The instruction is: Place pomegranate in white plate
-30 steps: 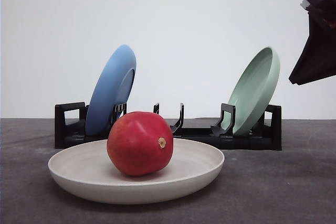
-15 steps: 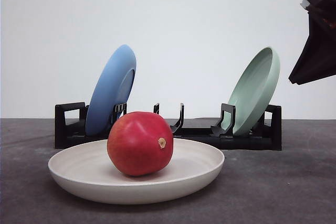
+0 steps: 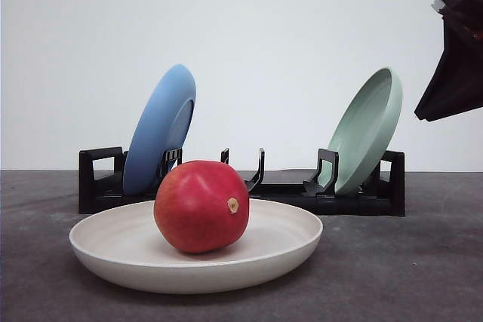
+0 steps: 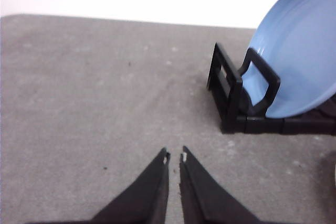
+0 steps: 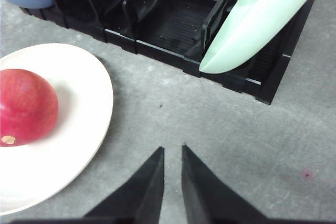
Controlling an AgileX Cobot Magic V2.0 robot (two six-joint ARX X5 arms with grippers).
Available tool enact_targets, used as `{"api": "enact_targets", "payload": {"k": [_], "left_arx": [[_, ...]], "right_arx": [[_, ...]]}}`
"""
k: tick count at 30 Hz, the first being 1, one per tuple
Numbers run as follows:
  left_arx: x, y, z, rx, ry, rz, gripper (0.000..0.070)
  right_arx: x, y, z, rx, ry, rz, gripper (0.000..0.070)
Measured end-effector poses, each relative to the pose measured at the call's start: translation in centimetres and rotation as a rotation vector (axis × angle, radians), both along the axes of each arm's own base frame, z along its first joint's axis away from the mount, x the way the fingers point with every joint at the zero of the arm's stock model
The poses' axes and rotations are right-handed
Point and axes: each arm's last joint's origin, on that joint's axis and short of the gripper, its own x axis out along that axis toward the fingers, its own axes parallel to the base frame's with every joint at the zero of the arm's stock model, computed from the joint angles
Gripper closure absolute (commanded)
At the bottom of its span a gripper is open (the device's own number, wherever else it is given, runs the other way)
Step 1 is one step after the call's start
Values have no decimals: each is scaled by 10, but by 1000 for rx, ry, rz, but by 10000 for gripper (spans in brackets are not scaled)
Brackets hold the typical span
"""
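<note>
The glossy red pomegranate (image 3: pixel 201 206) rests inside the white plate (image 3: pixel 287 250) at the front of the table, its tan nub facing the camera. The right wrist view shows the same pomegranate (image 5: pixel 25 106) on the white plate (image 5: pixel 86 103), off to one side of my right gripper (image 5: pixel 172 150). That gripper is shut, holds nothing, and hovers above bare table. In the front view part of the right arm (image 3: pixel 455 58) hangs high at the right edge. My left gripper (image 4: pixel 175 155) is shut and empty over grey table beside the rack's end.
A black dish rack (image 3: pixel 249 190) stands behind the white plate. A blue plate (image 3: pixel 159 127) leans in its left end and a pale green plate (image 3: pixel 367 129) in its right end. The grey tabletop (image 3: pixel 407 269) spreads around them.
</note>
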Motion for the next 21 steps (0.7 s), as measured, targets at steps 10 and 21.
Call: {"api": "enact_targets", "payload": {"k": [10,21], "left_arx": [[0,0,2,0,-25,0,683],[0,0,2,0,-25,0,683]], "right_arx": [[0,0,0,0,0,0,645],[-3,-4,1,-39,-28,0,645]]}}
